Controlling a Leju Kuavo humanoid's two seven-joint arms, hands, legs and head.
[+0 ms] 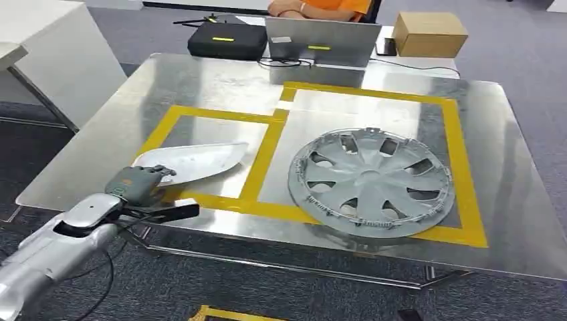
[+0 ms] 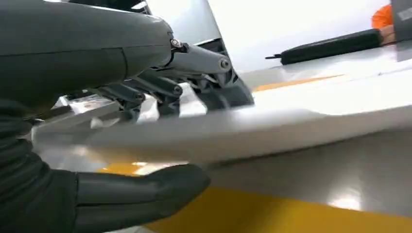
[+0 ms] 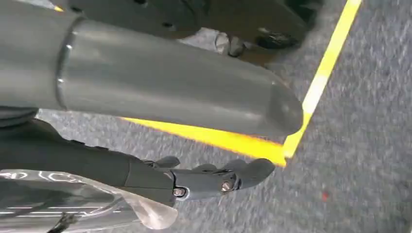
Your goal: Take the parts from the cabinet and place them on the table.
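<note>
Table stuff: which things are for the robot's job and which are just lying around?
For the job: white panel, held by the left hand; hubcap; table with yellow tape boxes.
Lying about: black bag, laptop, cardboard box.

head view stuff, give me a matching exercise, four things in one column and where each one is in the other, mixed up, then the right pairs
Things:
1. wheel cover
2. white panel
3. cardboard box
4. black bag

Places:
A. far side of the table, behind its right part
B. in the smaller, left yellow-taped box, its near end in the left robot hand
C. in the larger, right yellow-taped box
D. far side of the table, left of the grey laptop

Pairs: 1-C, 2-B, 3-A, 4-D
</note>
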